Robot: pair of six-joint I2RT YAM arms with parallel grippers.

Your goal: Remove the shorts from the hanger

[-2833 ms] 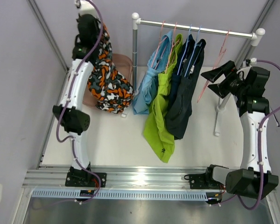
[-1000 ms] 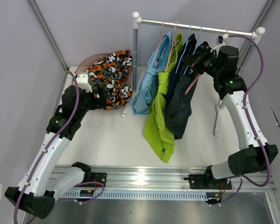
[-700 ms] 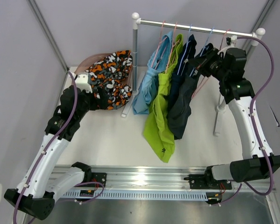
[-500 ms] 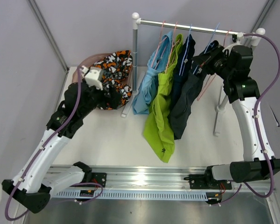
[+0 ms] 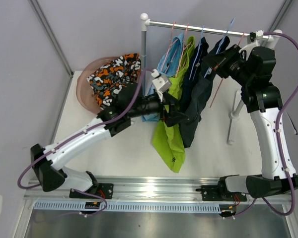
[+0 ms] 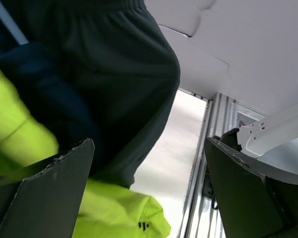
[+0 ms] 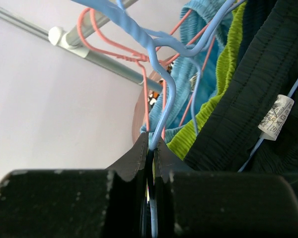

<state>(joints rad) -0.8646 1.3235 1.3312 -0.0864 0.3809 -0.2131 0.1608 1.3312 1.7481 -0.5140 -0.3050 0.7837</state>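
Observation:
Shorts hang on wire hangers from a white rail (image 5: 198, 27): a light blue pair (image 5: 154, 101), a lime green pair (image 5: 170, 144) and dark navy ones (image 5: 196, 101). An orange-black-white patterned pair (image 5: 114, 74) lies in a pink basin (image 5: 83, 79). My right gripper (image 5: 214, 63) is shut on the wire of a blue hanger (image 7: 161, 82) carrying navy shorts (image 7: 260, 84), and its hook pokes above the rail. My left gripper (image 6: 149, 191) is open in front of the navy shorts (image 6: 119, 74) and the green hem (image 6: 116, 215), with nothing between its fingers (image 6: 44, 193).
A pink hanger (image 7: 107, 39) hangs on the rail (image 7: 97, 55) beside the blue one. The rack's right post and foot (image 5: 233, 111) stand behind my right arm. The aluminium base rail (image 5: 149, 188) runs along the near edge.
My left arm swung from the basin rightward to the hanging shorts, its gripper now open. My right gripper moved right and up along the rail, raising the blue hanger with the navy shorts.

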